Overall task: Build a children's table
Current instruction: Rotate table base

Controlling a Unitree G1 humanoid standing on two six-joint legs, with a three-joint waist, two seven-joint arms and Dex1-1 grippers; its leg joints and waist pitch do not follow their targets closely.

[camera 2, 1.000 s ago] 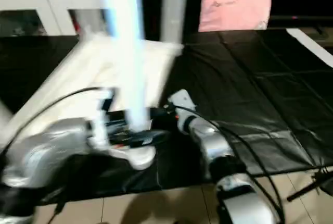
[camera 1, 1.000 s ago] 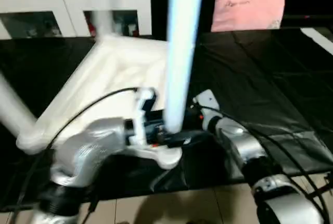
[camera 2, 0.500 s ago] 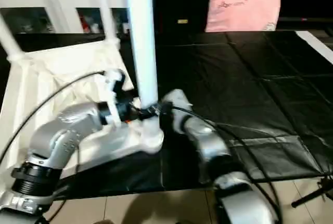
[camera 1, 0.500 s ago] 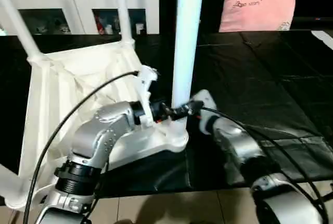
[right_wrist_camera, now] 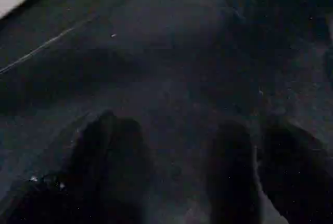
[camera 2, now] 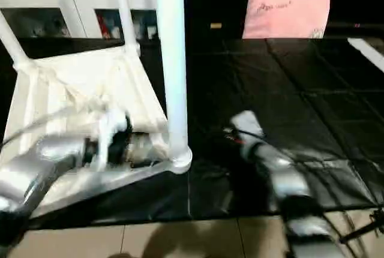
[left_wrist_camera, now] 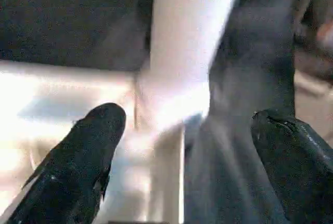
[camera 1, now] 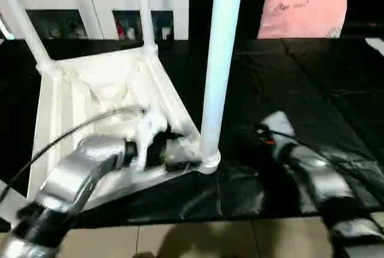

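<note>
Our left gripper (left_wrist_camera: pixel 182 146) is spread wide, holding nothing, its fingers (left_wrist_camera: pixel 78 166) just short of the base of the near leg (camera 1: pixel 219 66) without touching it, as far as the left wrist view shows. In the head views it sits over the near corner of the tabletop (camera 1: pixel 78 96), just beside the socket (camera 1: pixel 209 163) where that leg stands upright. Our right gripper (right_wrist_camera: pixel 177 177) is also spread and empty, hovering over the black mat (camera 1: pixel 288 90), apart from the leg; the right forearm (camera 1: pixel 312 171) shows on the right.

The tabletop lies underside up on the black mat on a table, ribs showing. We count three legs seated: the near one, a far one (camera 1: pixel 144 6) and a far-left one (camera 1: pixel 21 21). The fourth corner, near-left, is cut off by our left arm (camera 1: pixel 72 180), so we cannot tell if its leg is in. Judgement: mostly done; left is confirming the fourth leg, then flipping the table upright.

Writing: the pink pillow (camera 1: pixel 303 12) behind carries a short dark script, too small to read. White cabinet (camera 1: pixel 90 12) at the back has no legible labels.
</note>
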